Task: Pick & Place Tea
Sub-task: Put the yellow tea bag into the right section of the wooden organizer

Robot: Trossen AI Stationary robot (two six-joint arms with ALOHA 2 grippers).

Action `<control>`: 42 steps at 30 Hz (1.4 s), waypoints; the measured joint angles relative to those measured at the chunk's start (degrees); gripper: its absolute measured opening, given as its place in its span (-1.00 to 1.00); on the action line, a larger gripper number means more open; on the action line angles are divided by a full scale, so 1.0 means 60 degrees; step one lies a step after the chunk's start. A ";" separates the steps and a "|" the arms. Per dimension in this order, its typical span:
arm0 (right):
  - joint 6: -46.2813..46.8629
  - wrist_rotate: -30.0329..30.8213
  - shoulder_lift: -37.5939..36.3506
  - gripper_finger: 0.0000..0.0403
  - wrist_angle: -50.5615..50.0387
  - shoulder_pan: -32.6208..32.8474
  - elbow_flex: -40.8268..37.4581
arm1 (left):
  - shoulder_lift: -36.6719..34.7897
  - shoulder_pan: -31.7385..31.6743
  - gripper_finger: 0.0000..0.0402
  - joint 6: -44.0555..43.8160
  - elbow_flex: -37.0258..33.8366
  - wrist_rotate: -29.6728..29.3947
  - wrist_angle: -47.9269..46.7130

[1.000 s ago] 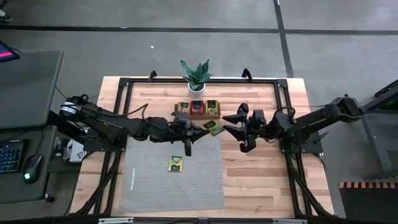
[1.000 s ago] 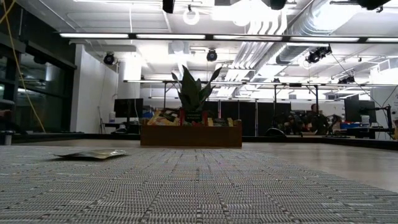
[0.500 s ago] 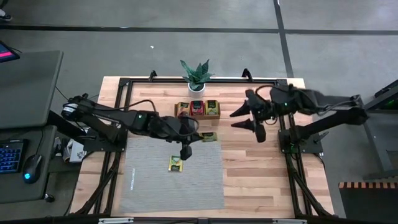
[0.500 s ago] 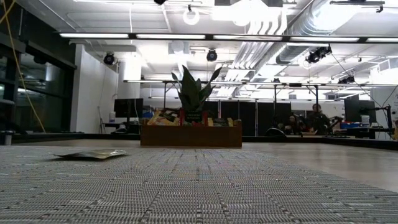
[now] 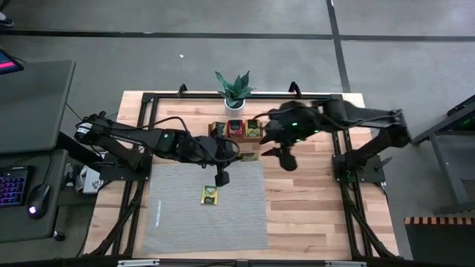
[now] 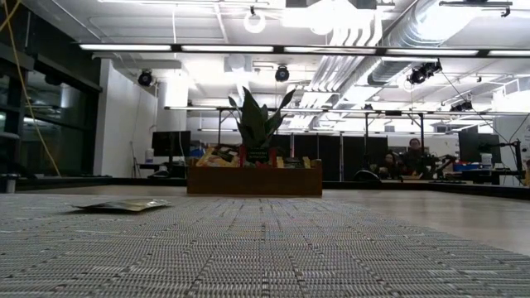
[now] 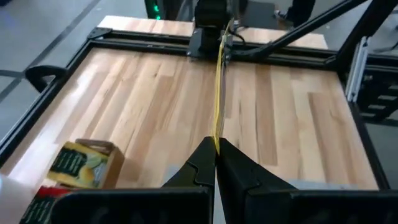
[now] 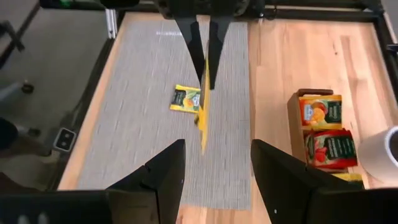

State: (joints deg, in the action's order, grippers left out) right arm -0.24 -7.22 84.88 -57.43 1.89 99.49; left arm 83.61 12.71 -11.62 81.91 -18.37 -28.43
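Item: yellow tea sachet [image 8: 203, 115], pinched edge-on in my left gripper [image 5: 221, 178], fingers shut on it above the grey mat [image 5: 178, 215]. A second sachet [image 5: 211, 195] lies flat on the mat. Change: my right gripper [image 5: 278, 145], jaws wide and empty, has swung left, now near the wooden tray [image 5: 236, 130]. Plant [image 5: 234, 89] beyond. I judge crowding a collision risk.

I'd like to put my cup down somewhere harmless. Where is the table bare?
The wooden table right of the grey mat is bare toward the near edge, and so is the mat below the lone yellow tea sachet. It is crowded by the wooden tray and plant, where both arms work.
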 joint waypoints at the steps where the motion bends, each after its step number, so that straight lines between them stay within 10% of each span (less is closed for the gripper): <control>1: -0.0073 -0.0003 0.0186 -0.11 0.0015 0.0000 0.0102 | 0.0000 0.0000 -1.00 0.0002 0.0000 -0.0031 -0.0081; 17: -0.0297 -0.0099 0.1407 -0.15 0.1033 0.0000 0.0414 | 0.0000 0.0000 -1.00 -0.0004 -0.0011 -0.0553 -0.0771; 32: -0.0114 0.0104 0.1461 -0.96 0.1079 0.0000 0.0410 | 0.0000 0.0000 -1.00 0.0000 -0.0011 -0.0639 -0.0789; 42: -0.0001 0.0401 0.1461 -0.99 0.1178 0.0076 0.0410 | 0.0000 0.0000 -0.92 0.0356 -0.0011 -0.0515 -0.0754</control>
State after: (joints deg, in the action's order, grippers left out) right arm -0.25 -4.81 93.65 -50.36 2.35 101.95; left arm 83.61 12.71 -9.48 81.84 -21.47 -32.96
